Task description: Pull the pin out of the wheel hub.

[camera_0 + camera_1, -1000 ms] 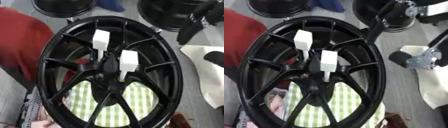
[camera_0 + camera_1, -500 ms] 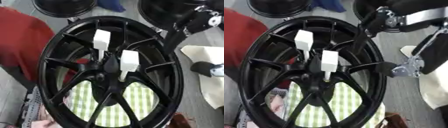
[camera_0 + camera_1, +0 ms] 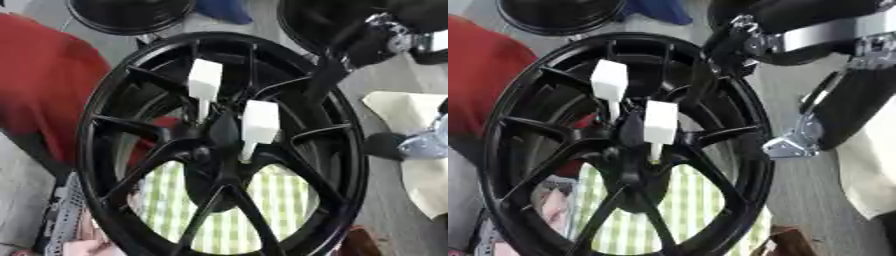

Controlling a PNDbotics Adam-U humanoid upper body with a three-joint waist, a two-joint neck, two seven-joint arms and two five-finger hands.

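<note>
While both white pins (image 3: pixel 258 124) stay seated in the wheel hub (image 3: pixel 219 150), the right arm has advanced.
Its robot hand (image 3: pixel 726 46) now overlaps the rim; finger state indiscernible.

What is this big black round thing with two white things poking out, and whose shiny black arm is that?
These two pictures come from a robot's two eyes, looking down. The black circle is a car wheel. Two white pins stick out of its middle, the hub. The robot should pull one out. The black and silver arm on the right is the robot's own right arm, near the wheel's top edge; its hand isn't clear. Nothing is held yet. A green checked cloth lies underneath.
</note>
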